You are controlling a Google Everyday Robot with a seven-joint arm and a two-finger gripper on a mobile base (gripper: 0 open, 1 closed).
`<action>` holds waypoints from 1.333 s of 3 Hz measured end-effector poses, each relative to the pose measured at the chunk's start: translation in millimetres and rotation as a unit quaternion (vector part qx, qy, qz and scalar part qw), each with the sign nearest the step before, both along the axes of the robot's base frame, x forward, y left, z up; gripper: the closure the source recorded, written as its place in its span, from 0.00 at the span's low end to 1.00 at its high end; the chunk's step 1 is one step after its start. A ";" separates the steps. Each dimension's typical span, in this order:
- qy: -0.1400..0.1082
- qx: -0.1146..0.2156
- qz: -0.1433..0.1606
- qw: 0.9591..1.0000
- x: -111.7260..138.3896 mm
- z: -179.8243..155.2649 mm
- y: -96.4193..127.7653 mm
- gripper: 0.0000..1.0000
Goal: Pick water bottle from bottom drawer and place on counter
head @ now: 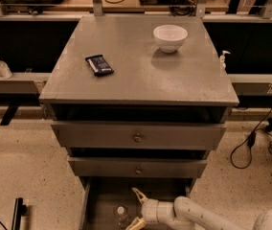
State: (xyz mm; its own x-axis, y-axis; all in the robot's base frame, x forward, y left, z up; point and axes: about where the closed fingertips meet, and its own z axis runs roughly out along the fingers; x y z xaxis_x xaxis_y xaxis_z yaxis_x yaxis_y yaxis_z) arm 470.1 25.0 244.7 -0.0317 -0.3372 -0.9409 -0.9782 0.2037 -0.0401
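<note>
The water bottle [121, 215] is seen upright in the bottom drawer [102, 195], just at 9 o'clock of the gripper [132, 208], whose jaws are held apart. A bowl [170, 36] is borne by the tabletop [141, 75].

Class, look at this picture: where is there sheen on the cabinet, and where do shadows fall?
Camera view: soft sheen on the counter right of centre; the bowl casts a shadow toward the front; the bottom drawer, holding the water bottle with the open gripper beside it, lies in dim shade.
</note>
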 end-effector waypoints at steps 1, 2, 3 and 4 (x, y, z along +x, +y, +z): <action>-0.003 0.025 -0.003 1.000 5.2 -3.1 14.2 0.00; -0.005 0.036 0.002 0.999 9.7 -7.3 25.0 0.12; 0.000 0.040 0.001 0.999 11.9 -12.7 28.3 0.31; 0.019 0.037 0.003 0.999 11.9 -19.7 29.7 0.54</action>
State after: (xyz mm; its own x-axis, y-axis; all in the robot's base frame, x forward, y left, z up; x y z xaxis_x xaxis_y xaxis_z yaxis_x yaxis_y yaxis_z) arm 482.0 54.7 225.1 -0.0665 -0.2668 -0.9615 -0.9800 0.1986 0.0127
